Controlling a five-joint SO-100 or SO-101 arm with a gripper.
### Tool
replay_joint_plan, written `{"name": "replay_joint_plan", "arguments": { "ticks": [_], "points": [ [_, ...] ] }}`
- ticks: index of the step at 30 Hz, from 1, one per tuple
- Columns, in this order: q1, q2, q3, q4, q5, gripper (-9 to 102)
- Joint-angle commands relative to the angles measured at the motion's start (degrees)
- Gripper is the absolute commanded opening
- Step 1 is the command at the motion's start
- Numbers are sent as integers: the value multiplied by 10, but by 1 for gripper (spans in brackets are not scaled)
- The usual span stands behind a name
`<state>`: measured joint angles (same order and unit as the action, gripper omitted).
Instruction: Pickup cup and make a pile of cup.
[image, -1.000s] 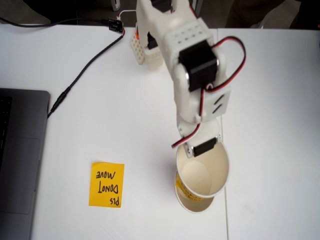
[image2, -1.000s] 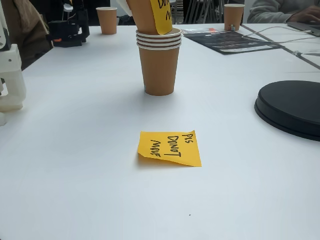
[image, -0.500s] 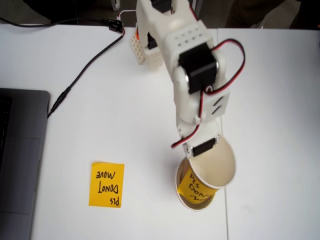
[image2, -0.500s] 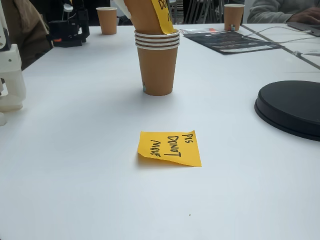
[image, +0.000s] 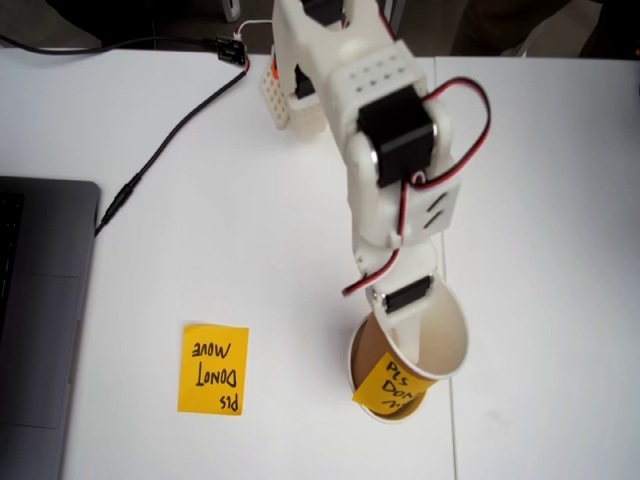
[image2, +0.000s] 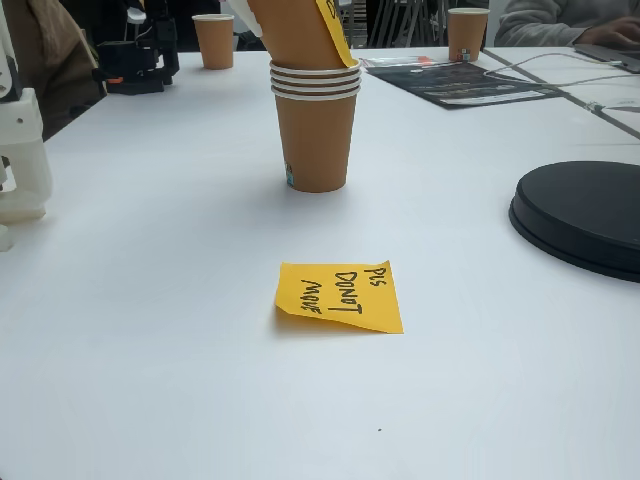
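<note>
the gripper (image: 408, 322) is open around the cup (image: 425, 340) at its rim; light, thin-walled, crushable, tilted into the pile of cup (image2: 316, 125) below.

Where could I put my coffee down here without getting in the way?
Bare tabletop lies between the laptop and the arm. More lies right of the cup stack. It is crowded around the stack, where the gripper is open around the tilted cup.
</note>
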<state>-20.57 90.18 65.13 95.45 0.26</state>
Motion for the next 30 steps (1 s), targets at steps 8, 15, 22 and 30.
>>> {"name": "replay_joint_plan", "arguments": {
  "ticks": [8,15,22,30],
  "points": [
    [-1,-14,-3,11,6,29],
    [4,-13,-12,9,5,29],
    [4,-13,-12,10,5,29],
    [4,-13,-12,10,6,16]
  ]
}}
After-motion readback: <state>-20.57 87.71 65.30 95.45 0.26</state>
